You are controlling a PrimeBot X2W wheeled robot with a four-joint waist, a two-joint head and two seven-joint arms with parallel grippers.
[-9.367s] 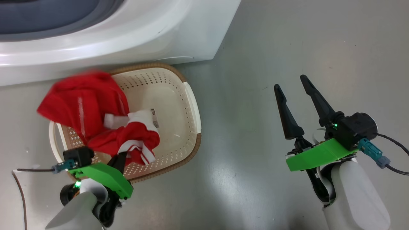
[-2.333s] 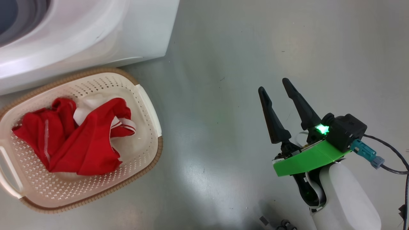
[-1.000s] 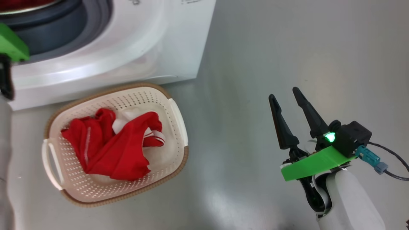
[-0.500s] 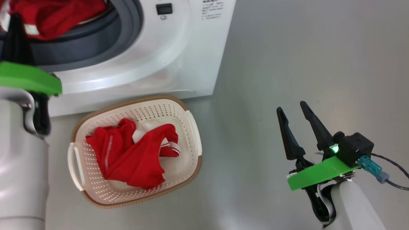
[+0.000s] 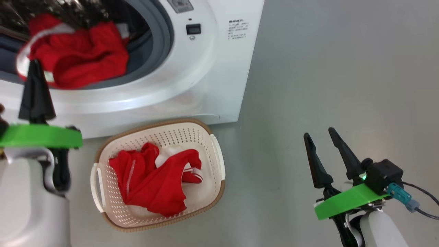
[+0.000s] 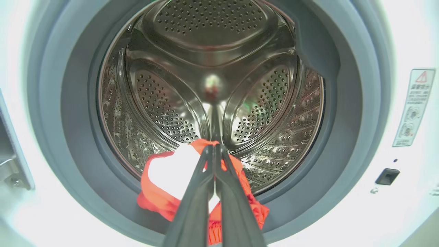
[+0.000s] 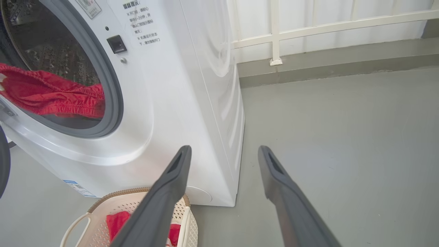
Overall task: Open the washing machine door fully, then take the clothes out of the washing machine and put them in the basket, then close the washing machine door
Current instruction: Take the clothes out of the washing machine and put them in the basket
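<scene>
Head view: washing machine (image 5: 219,79) mouth stands open, with a red garment (image 5: 79,58) bunched on the lower lip of the grey rubber ring (image 5: 163,44), part of it inside the drum (image 5: 68,10). Left gripper (image 5: 33,67) is up at that garment, fingers pressed together on a pinch of it. Basket (image 5: 219,164) sits on the floor (image 5: 325,68) just before the machine, with more red clothes (image 5: 154,185) lying inside it. Right gripper (image 5: 319,133) is low over bare floor, well apart from the basket, fingers spread wide and empty. Left wrist view: closed fingers (image 6: 195,206) hold the garment at the drum edge. Right wrist view: wide fingers (image 7: 161,199), with the machine's side and a basket corner behind them. Risk, as a judgement: a thin pinch could let the garment slip to the floor beside the basket or drag on the ring.
</scene>
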